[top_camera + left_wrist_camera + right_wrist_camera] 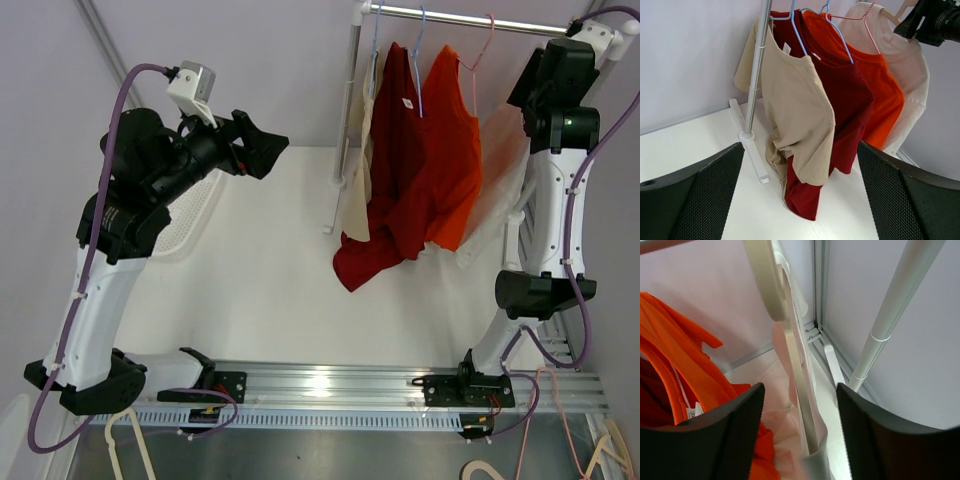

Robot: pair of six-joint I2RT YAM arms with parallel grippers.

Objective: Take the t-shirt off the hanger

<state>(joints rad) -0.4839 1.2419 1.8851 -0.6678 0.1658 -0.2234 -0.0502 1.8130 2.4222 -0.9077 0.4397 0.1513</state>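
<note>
While shirts [405, 160] hang on the rack [347, 110] over the white table [260, 270] (lilac walls [250, 50]), left tool [272, 152] and right tool [800, 390] gape.

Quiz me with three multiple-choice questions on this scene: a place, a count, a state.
1. The dark red t-shirt hangs: A) between the beige shirt and the orange shirt B) at the right end C) on the table
2. Shirts on the rail: A) two B) four C) six
3. The left gripper is: A) shut on a hanger B) shut on a shirt C) open, empty
Answers: 1 A, beige on one side, orange on the other. 2 B, adding the pale pink shirt. 3 C, fingers spread in open air.
</note>
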